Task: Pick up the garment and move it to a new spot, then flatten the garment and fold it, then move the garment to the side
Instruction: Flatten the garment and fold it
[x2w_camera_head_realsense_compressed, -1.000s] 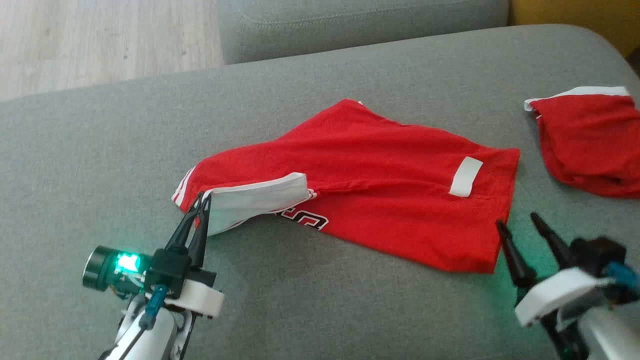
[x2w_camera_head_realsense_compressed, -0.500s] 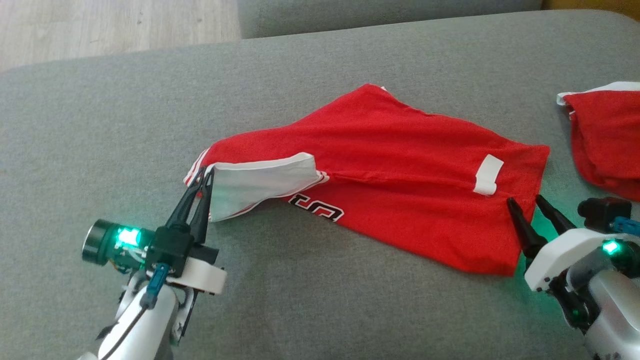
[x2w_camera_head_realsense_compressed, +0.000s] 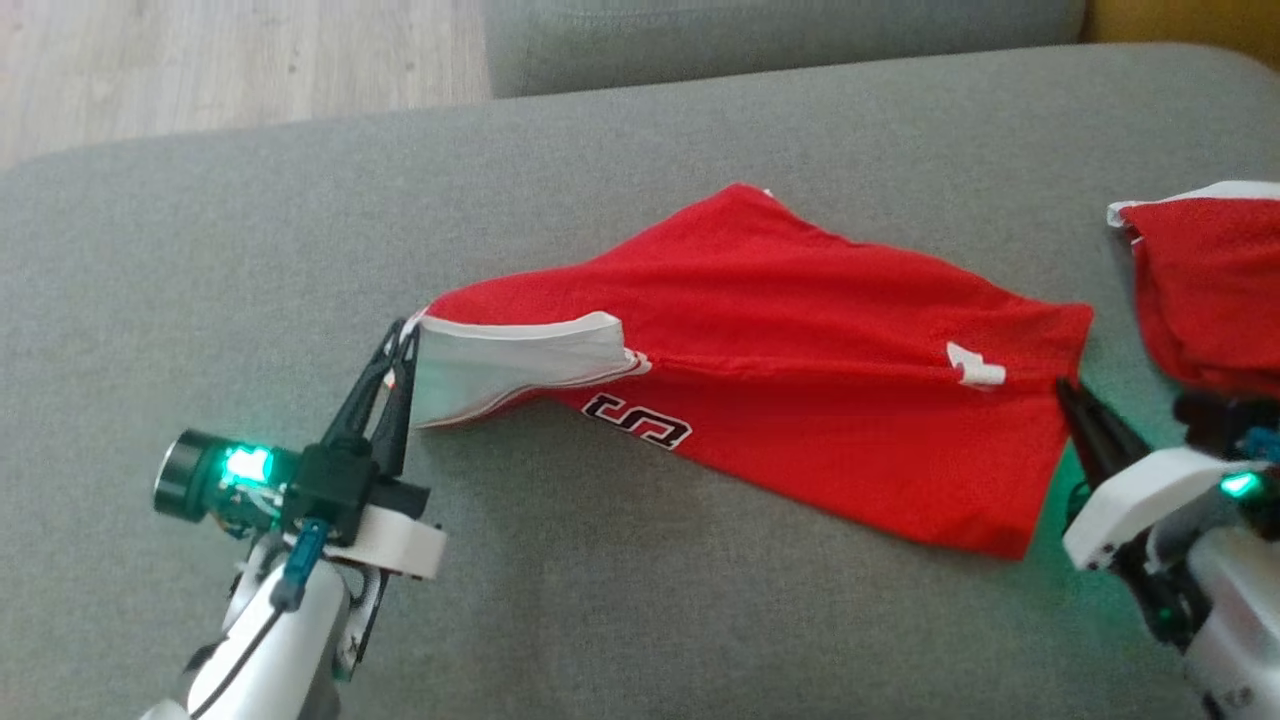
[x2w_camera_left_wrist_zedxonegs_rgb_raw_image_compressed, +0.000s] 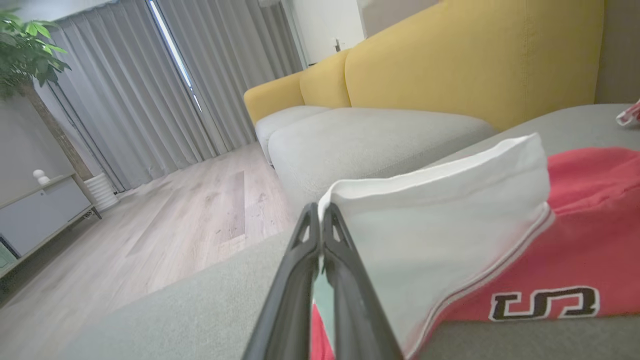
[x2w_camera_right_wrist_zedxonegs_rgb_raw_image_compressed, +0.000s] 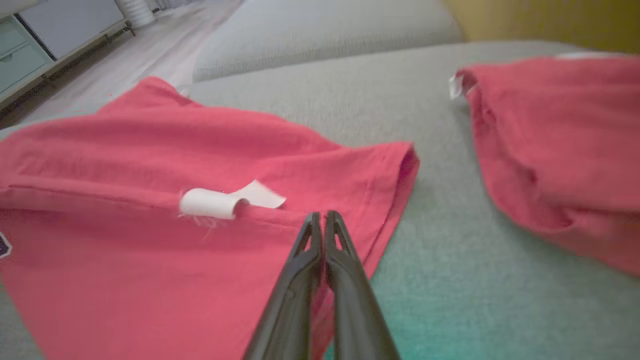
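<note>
Got my left tool (x2w_camera_head_realsense_compressed: 405, 335) clamped on the red garment (x2w_camera_head_realsense_compressed: 800, 370) at its white end, right tool (x2w_camera_head_realsense_compressed: 1066, 392) pinched on the opposite edge; it lies mid-seat on the grey sofa (x2w_camera_head_realsense_compressed: 600, 610).

left gripper (x2w_camera_head_realsense_compressed: 406, 331) and right gripper (x2w_camera_head_realsense_compressed: 1064, 388) both pinched closed, arms spread apart.
</note>
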